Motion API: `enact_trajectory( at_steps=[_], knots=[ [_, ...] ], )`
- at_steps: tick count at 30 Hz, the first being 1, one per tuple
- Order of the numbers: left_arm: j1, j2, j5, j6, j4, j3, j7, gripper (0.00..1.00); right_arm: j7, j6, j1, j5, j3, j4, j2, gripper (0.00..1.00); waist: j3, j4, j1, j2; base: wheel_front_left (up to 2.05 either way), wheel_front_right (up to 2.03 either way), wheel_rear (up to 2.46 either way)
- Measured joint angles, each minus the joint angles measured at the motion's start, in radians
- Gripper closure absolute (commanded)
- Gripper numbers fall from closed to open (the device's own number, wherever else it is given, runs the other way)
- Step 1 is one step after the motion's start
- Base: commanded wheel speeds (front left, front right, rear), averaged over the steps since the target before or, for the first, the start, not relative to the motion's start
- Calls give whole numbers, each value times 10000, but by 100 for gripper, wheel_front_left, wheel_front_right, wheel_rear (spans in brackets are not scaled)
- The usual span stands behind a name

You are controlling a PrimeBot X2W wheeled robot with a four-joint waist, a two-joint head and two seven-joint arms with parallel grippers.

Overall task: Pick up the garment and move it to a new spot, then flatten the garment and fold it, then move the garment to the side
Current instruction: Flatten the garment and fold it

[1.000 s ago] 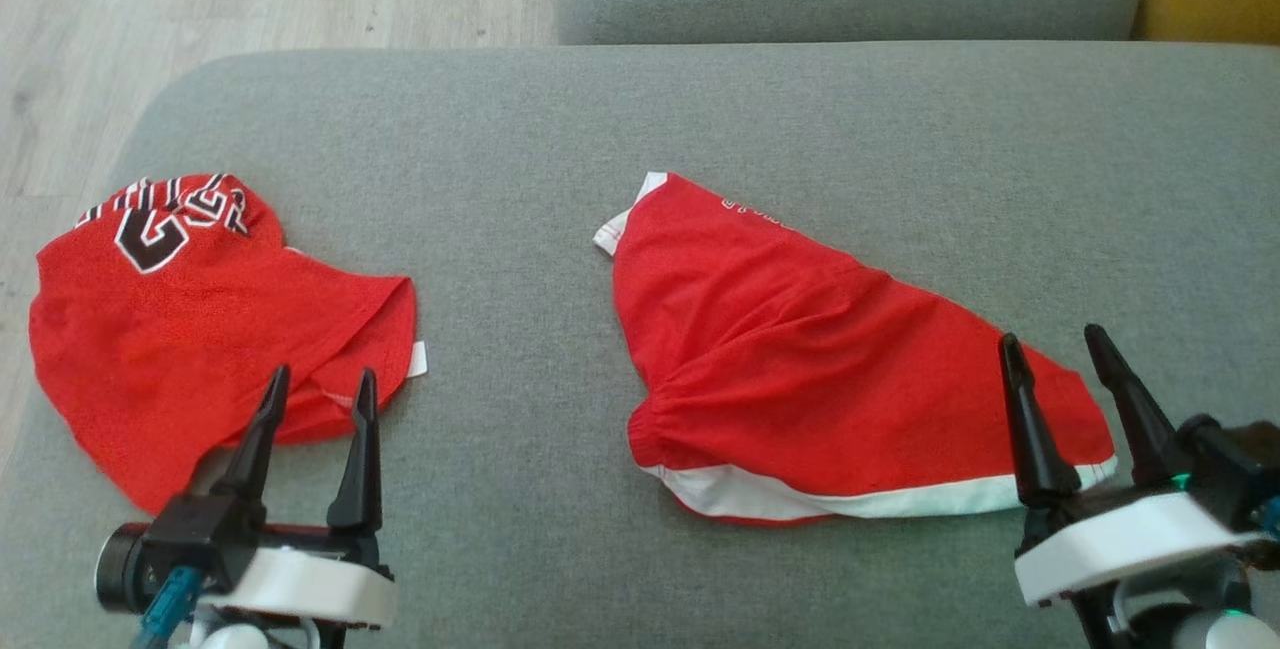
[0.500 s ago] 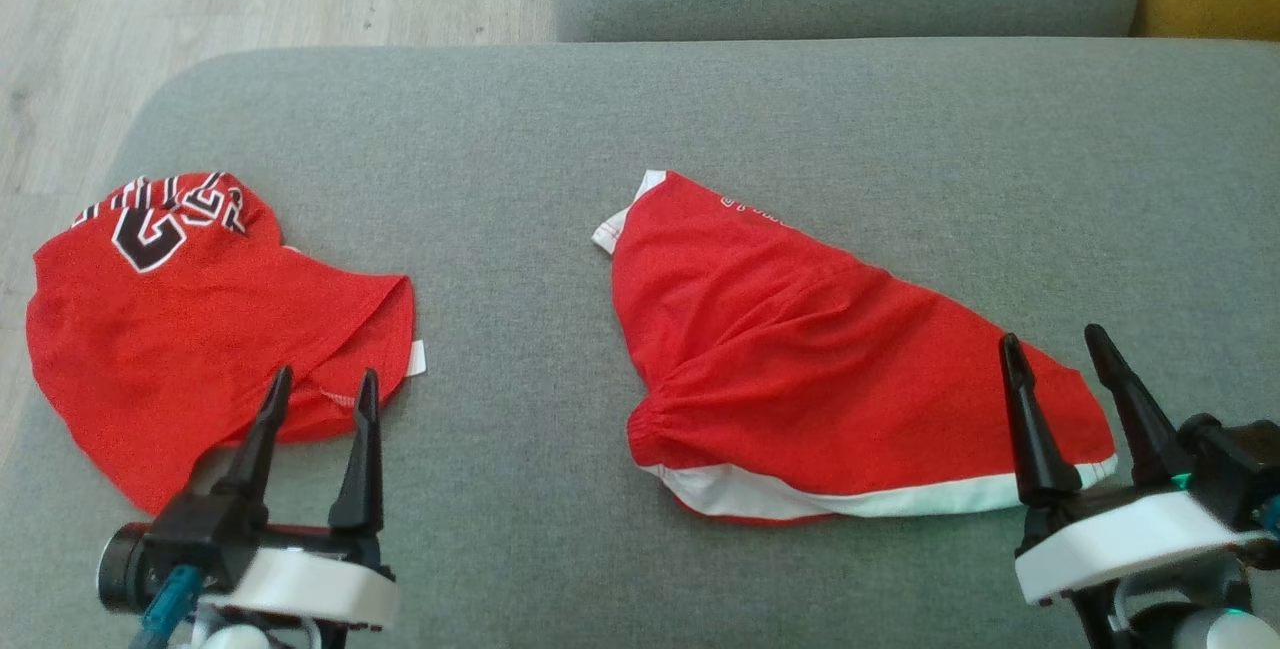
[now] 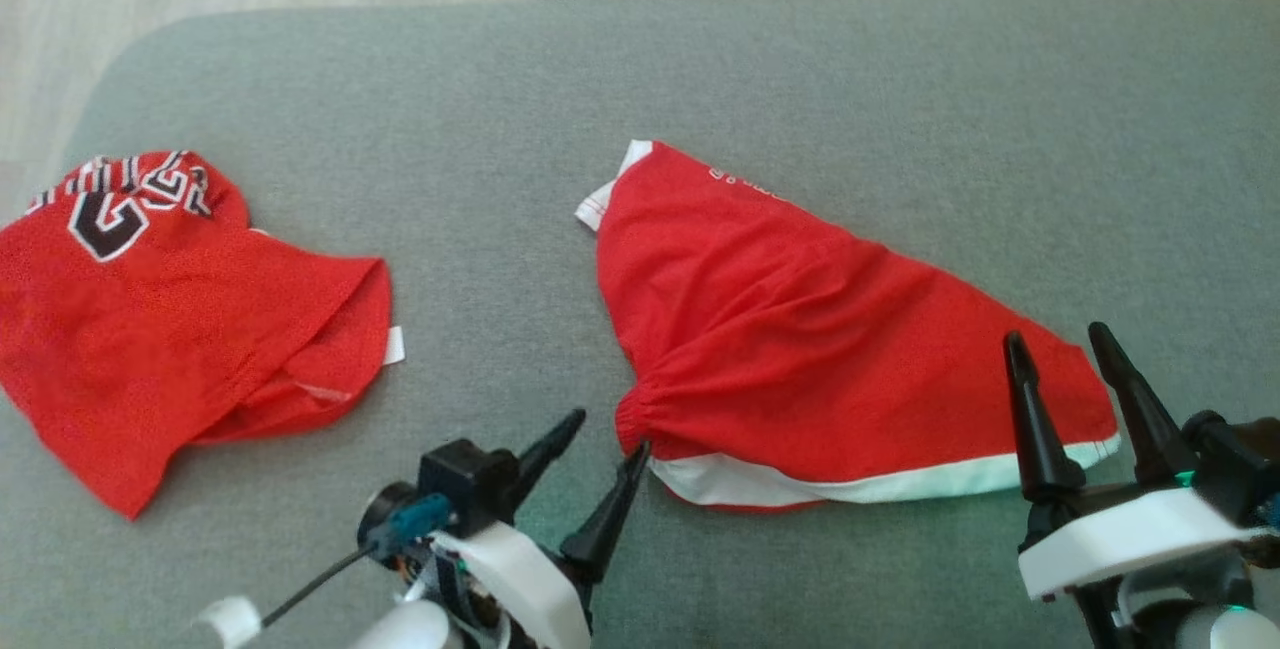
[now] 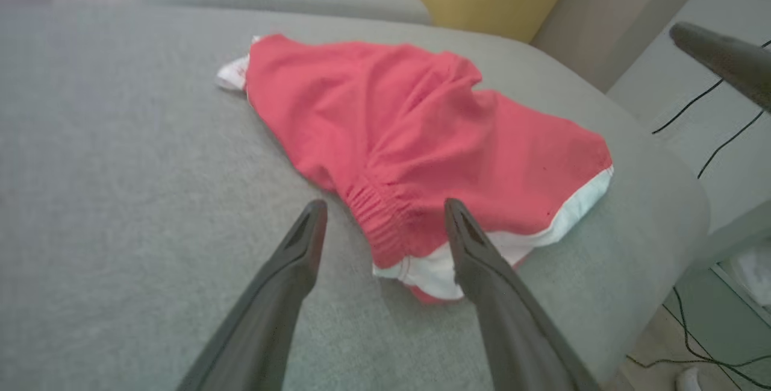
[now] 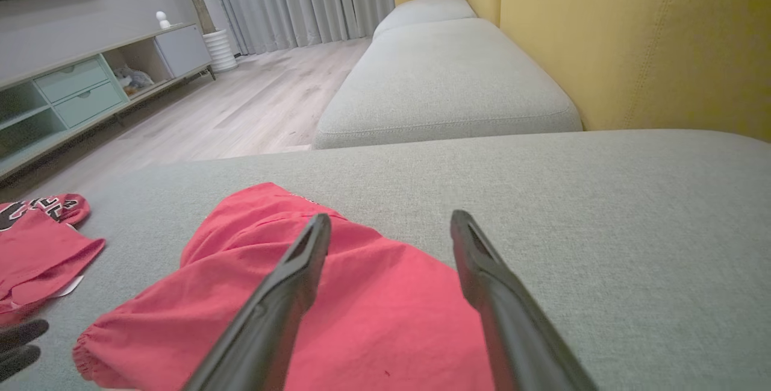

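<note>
- Judging this the pick-up step: left gripper [image 3: 609,431], open, at the near-left waistband [image 3: 640,411] of the shorts [image 3: 800,329]
- Right gripper [image 3: 1055,334], open, over their right end
- Next, likely: pinch cloth, lift

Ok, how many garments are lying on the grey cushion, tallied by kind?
Red shorts with white trim: 1
Red jersey with black-and-white lettering: 1
Total: 2

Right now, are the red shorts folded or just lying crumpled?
Crumpled, not folded. The red shorts lie loose on the grey cushion, wrinkled across the middle, waistband bunched at one corner.
</note>
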Motion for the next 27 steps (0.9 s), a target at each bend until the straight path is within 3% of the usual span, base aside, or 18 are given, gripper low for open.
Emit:
enact_trajectory(
  at_steps=[12,13,14,20,27],
  knots=[
    [-874,-564,-748,-1018,1751,-368,828,0,29,0,-237,115,-428,614,0,0,587,-576,0,0,0,0,0],
    [-894,-566,-802,-1053,1791,-385,865,61,138,0,-237,82,-589,788,0,0,626,-614,0,0,0,0,0],
    [-907,-564,-798,-1101,1822,-410,882,100,272,0,-234,54,-750,968,0,0,662,-646,0,0,0,0,0],
    [-1076,-546,-798,-1106,1881,-474,959,100,1237,0,-237,-288,-1521,2029,2,0,839,-685,0,0,0,0,0],
    [-1227,-541,-788,-1095,1636,-577,955,100,2174,0,-759,-330,-1622,2861,-2,0,993,-509,0,0,0,0,0]
  ],
)
